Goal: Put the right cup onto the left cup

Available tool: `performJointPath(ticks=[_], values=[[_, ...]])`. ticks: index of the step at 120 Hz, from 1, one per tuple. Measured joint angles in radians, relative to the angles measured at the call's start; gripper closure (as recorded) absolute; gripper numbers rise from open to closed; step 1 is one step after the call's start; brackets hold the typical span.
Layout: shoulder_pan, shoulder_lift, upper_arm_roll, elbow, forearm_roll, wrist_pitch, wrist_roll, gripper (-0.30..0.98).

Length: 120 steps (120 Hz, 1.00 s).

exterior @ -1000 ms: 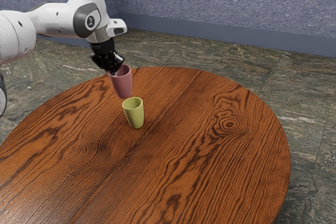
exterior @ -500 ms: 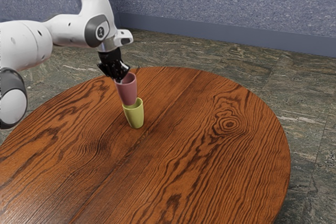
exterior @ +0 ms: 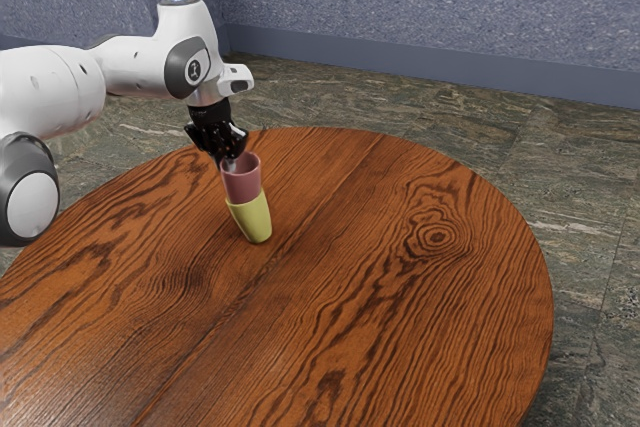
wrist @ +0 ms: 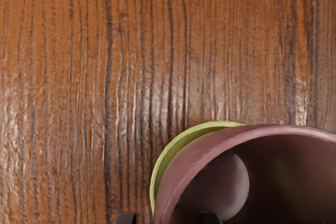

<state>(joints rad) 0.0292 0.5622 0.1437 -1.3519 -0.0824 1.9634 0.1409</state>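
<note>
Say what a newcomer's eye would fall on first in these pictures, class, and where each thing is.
Probably the pink cup, its lower part inside the yellow cup on the round wooden table. Next, the white arm entering from the exterior view's left, its black gripper open at the pink cup's rim.

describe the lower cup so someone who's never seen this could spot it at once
Find the round wooden table, then the black hand at the rim of a pink cup. Directly beneath that is the yellow-green cup. Unlike its pink neighbour, it meets the tabletop and has another cup partly nested inside it.
</note>
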Motion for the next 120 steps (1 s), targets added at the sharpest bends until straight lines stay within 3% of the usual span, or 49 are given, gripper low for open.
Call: performJointPath(ticks=[21, 42, 90, 120], values=[[0.0, -0.003, -0.001, -0.001, -0.023, 0.008, 0.003, 0.29], [0.0, -0.062, -0.001, -0.014, -0.032, 0.005, 0.005, 0.13], [-0.004, -0.289, -0.059, -0.242, -0.031, -0.064, 0.009, 0.02], [-0.058, -0.385, -0.075, -0.263, 0.001, -0.127, 0.018, 0.01]])
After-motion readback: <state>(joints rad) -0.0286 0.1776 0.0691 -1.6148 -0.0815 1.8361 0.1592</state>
